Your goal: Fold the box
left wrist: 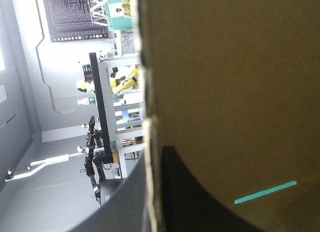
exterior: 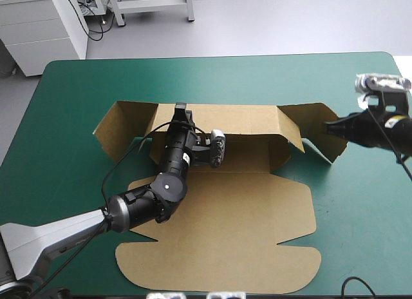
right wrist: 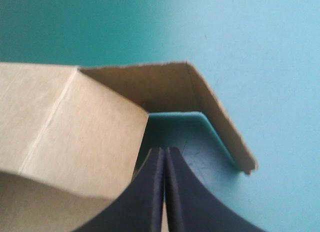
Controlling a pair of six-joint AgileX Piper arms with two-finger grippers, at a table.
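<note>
Teal-green table (exterior: 257, 80), brown box (exterior: 244, 209) half-raised: left hand (exterior: 181, 113) clamps the far wall (exterior: 248, 122), right hand (right wrist: 164, 151) closed, empty, beside it.

Box (exterior: 244, 215) far wall + R flap stand up as barriers; L gripper (exterior: 181, 113) blocks mid-wall; cover (exterior: 212, 77) beyond is open.
</note>
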